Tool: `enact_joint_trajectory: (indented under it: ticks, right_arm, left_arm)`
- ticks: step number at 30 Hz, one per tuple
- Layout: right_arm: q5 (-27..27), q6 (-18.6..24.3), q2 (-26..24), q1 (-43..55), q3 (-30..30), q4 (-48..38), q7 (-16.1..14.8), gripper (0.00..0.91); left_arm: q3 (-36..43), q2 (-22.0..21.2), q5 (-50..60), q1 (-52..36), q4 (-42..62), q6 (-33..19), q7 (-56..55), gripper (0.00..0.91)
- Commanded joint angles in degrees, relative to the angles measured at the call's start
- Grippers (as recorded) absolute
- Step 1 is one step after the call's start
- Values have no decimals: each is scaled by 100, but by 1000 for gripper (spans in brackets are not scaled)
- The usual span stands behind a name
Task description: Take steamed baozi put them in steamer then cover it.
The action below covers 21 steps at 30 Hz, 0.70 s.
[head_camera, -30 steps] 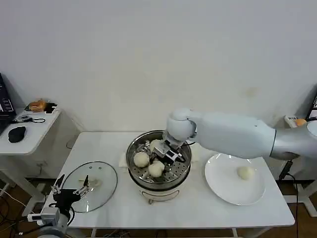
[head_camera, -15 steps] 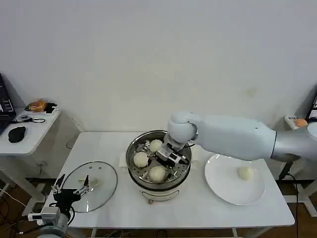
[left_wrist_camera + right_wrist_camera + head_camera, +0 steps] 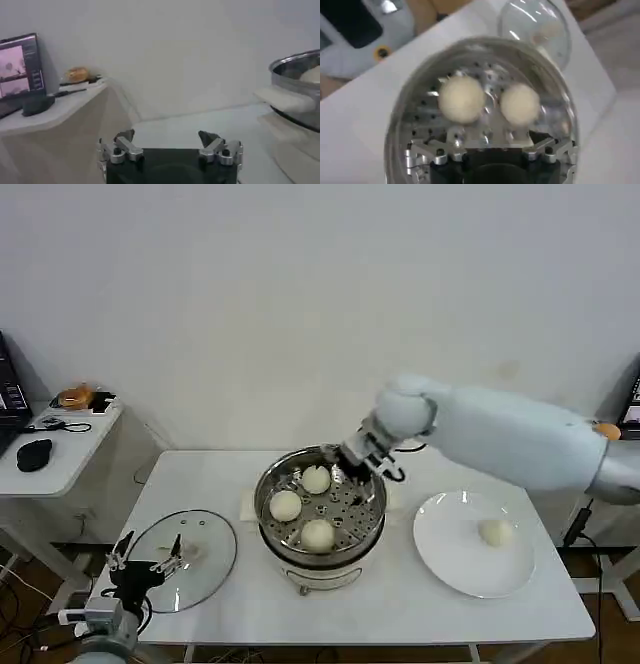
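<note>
**Operator:** Head view told me the most: a second earlier my right gripper (image 3: pixel 362 456) was down inside the steamer (image 3: pixel 320 506) among the buns, and by this moment it had lifted out and sat above the far right rim, fingers apart and holding nothing.

**Colleague:** So the bun was let go?

**Operator:** I judged so. Three steamed baozi (image 3: pixel 317 535) lay on the perforated tray, spaced apart from one another, and none was in the jaws. The right wrist view showed two of them (image 3: pixel 462 99) below the open fingers (image 3: pixel 434 156).

**Colleague:** And the fourth?

**Operator:** It was on the white plate (image 3: pixel 455 569), to the right of the pot, one bun (image 3: pixel 494 531) by itself. That would be the next fetch, I reckoned.

**Colleague:** How did they look?

**Operator:** Smooth, round, cream-white, unmarked (no dents that I could make out). There was a bare patch of tray on the right side, room enough for the last one, I thought.

**Colleague:** The cover?

**Operator:** It lay flat on the table (image 3: pixel 210 474) left of the steamer (image 3: pixel 186 556), knob up. My left gripper (image 3: pixel 141 565) waited at its near left edge, fingers apart, as the left wrist view (image 3: pixel 170 150) confirmed.
</note>
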Motion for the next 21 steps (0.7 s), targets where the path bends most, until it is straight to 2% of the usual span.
enact_joint_trajectory:
  ticks: [1,9,13,18,21]
  right_arm:
    - [-116,-469,-1243,77,200,22,102,907]
    - [-719,-486,-2445,-554,332,30,41,907]
    - [-974,-410,-2735,-875,483,-48,42,907]
    - [-1312,-366,-3022,-2122,1621,-197,49,907]
    - [-1456,-355,-3053,-2697,1958,-338,68,907]
  left_arm:
    - [49,56,-19,-27,15,7,8,907]
    - [158,116,-40,-108,69,3,23,907]
    - [205,136,-39,-146,81,2,30,907]
    - [261,150,-31,-157,93,3,42,907]
    - [276,146,-25,-156,112,-1,43,907]
